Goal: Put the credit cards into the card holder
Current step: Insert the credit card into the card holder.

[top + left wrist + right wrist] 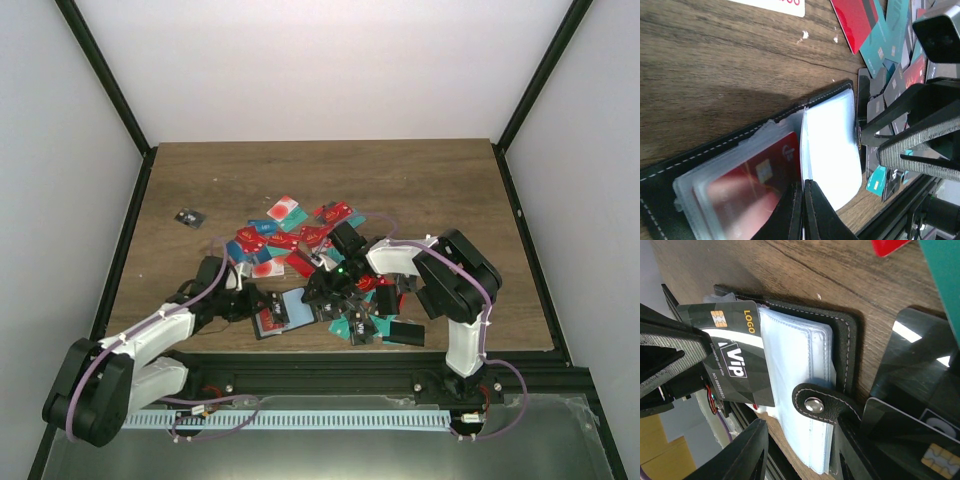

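Note:
The card holder (280, 315) lies open near the table's front edge, with its black cover (715, 150) underneath and its clasp tab (815, 405) curled over the clear pockets. A red card (755, 180) sits in one pocket. My left gripper (804, 210) is shut on a black VIP card and holds it up. The VIP card (735, 355) is over the holder in the left fingertips. My right gripper (800, 427) is open, with its jaws on either side of the tab and the pocket edge. It also shows in the left wrist view (885, 135). Loose credit cards (300, 235) lie piled behind.
Red, teal and black cards (875, 30) crowd the table right of the holder, and glossy black cards (920, 390) touch its tab side. A flat black case (405, 332) lies at the front right. A small dark item (187, 217) sits alone at the far left.

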Controlling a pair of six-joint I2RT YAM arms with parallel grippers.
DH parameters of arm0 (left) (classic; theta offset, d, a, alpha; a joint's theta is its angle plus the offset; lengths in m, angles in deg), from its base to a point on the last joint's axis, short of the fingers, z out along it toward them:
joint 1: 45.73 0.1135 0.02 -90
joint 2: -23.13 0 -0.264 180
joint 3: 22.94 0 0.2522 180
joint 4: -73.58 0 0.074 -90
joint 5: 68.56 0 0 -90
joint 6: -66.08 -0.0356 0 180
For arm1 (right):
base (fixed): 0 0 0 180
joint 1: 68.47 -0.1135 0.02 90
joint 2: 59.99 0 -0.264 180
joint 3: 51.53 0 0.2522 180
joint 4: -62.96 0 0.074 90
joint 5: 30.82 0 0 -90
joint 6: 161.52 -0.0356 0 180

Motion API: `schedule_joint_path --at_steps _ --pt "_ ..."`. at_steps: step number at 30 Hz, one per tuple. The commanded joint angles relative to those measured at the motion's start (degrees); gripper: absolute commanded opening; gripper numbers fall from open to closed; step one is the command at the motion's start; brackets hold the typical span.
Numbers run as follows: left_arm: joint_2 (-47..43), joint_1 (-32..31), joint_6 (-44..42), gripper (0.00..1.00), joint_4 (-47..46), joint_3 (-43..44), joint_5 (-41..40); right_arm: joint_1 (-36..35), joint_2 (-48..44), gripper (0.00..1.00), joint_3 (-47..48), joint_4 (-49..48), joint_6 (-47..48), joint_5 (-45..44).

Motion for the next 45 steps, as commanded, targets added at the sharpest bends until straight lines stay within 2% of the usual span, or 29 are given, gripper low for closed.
schedule_joint_path --at_steps 1,27,45 --pt "0.69 -0.31 -0.51 0.04 -3.97 -1.81 1.81 -0.23 3.14 0.40 0.03 1.73 0.16 -4.25" --pt "6.76 -0.32 1.84 0.04 -9.74 -2.95 3.86 -0.19 4.31 0.38 -0.05 1.80 -1.10 -5.01" --pt "1.42 -0.83 4.06 0.04 -5.97 -6.20 3.22 -0.25 5.48 0.36 -1.20 2.33 -4.34 -8.98"
